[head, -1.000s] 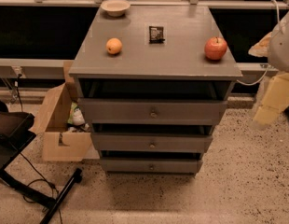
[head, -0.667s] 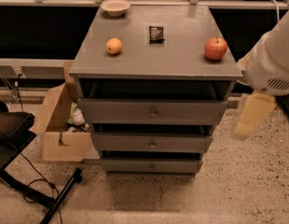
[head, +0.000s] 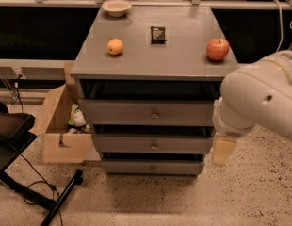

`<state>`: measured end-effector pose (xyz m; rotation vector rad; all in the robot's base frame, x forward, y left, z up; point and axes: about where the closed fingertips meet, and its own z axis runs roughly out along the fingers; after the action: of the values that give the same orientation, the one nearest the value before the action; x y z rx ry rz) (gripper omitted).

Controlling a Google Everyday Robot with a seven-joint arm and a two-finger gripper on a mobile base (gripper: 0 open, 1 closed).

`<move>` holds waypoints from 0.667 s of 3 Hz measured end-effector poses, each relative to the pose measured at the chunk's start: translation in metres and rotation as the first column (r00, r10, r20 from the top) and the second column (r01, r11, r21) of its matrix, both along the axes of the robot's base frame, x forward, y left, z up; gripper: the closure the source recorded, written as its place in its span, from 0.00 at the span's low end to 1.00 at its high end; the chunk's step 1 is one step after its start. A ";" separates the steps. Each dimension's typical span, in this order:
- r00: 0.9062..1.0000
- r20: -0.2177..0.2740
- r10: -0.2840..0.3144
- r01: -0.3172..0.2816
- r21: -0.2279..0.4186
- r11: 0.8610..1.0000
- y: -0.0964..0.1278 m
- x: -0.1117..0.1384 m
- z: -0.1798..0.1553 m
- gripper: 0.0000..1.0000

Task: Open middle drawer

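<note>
The grey cabinet (head: 183,55) has three drawers stacked one above the other. The middle drawer (head: 122,144) is the one of in-between height, with a small round dark knob (head: 153,147) at its centre. Its front sits in line with the other two fronts and looks closed. My white arm (head: 263,102) comes in from the right. My gripper (head: 223,150) hangs at the cabinet's right side, level with the middle drawer's right end and well to the right of the knob. It holds nothing that I can see.
On the cabinet top lie an orange (head: 115,46), a black packet (head: 158,35), a red apple (head: 217,49) and a bowl (head: 116,7). An open cardboard box (head: 59,126) stands left of the cabinet. A black stand with legs and cables (head: 23,173) is at the lower left.
My arm has swung left and down from the right edge of view, so the gripper now sits beside the cabinet's right edge at middle-drawer height. The drawers have not moved.
</note>
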<state>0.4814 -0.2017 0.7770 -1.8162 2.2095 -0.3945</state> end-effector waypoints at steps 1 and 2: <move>0.999 0.026 0.025 -0.026 0.029 0.999 0.007 0.018 -0.055 0.00; 0.999 0.041 0.035 -0.038 0.087 0.995 0.020 0.028 -0.098 0.00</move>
<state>0.5095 -0.1813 0.6788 -1.7851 2.1298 -0.3180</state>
